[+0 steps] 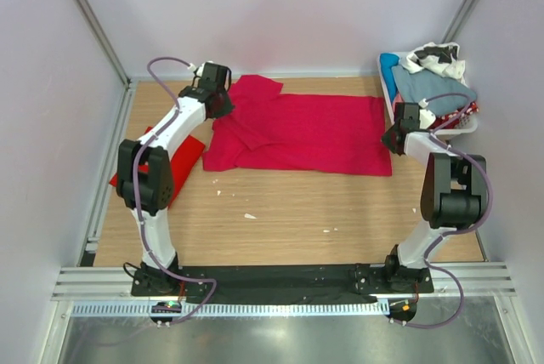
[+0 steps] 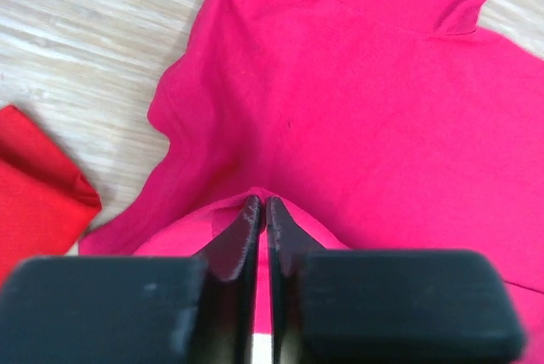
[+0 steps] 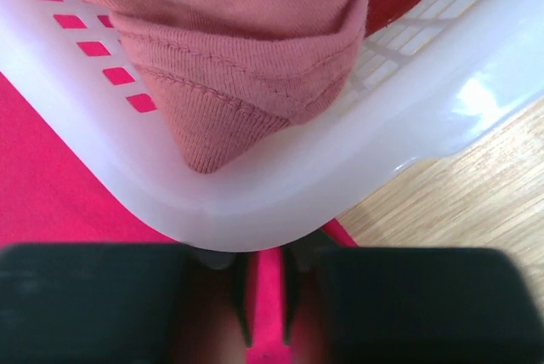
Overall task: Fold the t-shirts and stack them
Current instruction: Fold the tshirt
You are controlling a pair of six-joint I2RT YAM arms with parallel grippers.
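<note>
The scarlet shirt [image 1: 189, 153] lies folded at the left of the table [image 1: 297, 211]. The crimson shirt [image 1: 306, 134] is spread mid-table, barely folded. The left gripper [image 2: 261, 202] pinches its cloth. The right gripper [image 3: 265, 287], by the basket [image 3: 408, 126], is slightly open and empty. Folding and stacking remain.

Bright, even, diffuse light fills the overhead view, leaving only soft, faint shadows on the worktop [image 1: 289, 211]. Both wrist views blur their near black fingers [image 2: 242, 236]. A glare patch shines on the white basket [image 3: 476, 92] rim.
</note>
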